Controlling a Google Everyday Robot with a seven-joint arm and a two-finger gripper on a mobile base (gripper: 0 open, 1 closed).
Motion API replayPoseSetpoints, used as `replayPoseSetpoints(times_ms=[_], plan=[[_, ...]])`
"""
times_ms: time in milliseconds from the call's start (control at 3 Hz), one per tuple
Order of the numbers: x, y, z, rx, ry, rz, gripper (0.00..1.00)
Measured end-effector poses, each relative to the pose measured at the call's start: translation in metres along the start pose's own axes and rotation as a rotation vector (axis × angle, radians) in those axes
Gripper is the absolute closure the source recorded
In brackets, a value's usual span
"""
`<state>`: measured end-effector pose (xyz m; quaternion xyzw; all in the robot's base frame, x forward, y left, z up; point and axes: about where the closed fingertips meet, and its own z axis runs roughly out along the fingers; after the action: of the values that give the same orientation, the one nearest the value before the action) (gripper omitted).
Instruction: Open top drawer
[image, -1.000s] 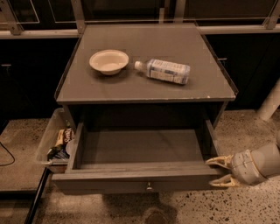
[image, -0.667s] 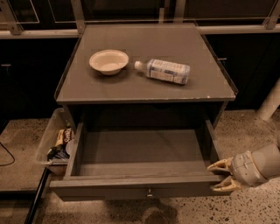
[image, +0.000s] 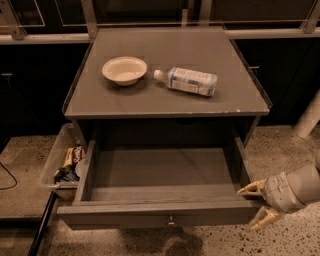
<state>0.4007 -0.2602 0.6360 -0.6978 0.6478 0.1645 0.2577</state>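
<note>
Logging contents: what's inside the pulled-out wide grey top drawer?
Only bare grey floor shows inside the wide grey top drawer; the strip behind its front panel is hidden. Tan gripper sits at its right front corner.

A flat grey cabinet top (image: 165, 105) with a slightly chipped front edge carries two things. A shallow, round cream bowl (image: 124, 69) stands upright towards the left. Just beside it, apart, a clear plastic bottle with a white cap and pale label (image: 187, 81) lies on its side, cap towards the bowl.

Below is a speckled stone floor (image: 280, 150). A clear plastic bin (image: 52, 160) sits on it against the cabinet's left side, holding what look like snack packets.

The beige two-finger gripper (image: 256, 204) hangs low over the floor, fingers spread, at the right front corner of the pulled-out top drawer (image: 150, 212).
</note>
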Motion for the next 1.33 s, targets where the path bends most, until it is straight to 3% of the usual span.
replayPoseSetpoints(times_ms=[333, 667, 1333], plan=[[0.000, 0.000, 0.000, 0.000, 0.000, 0.000, 0.00], [-0.010, -0.002, -0.002, -0.005, 0.011, -0.021, 0.00], [-0.085, -0.028, -0.067, 0.035, 0.061, -0.197, 0.00]])
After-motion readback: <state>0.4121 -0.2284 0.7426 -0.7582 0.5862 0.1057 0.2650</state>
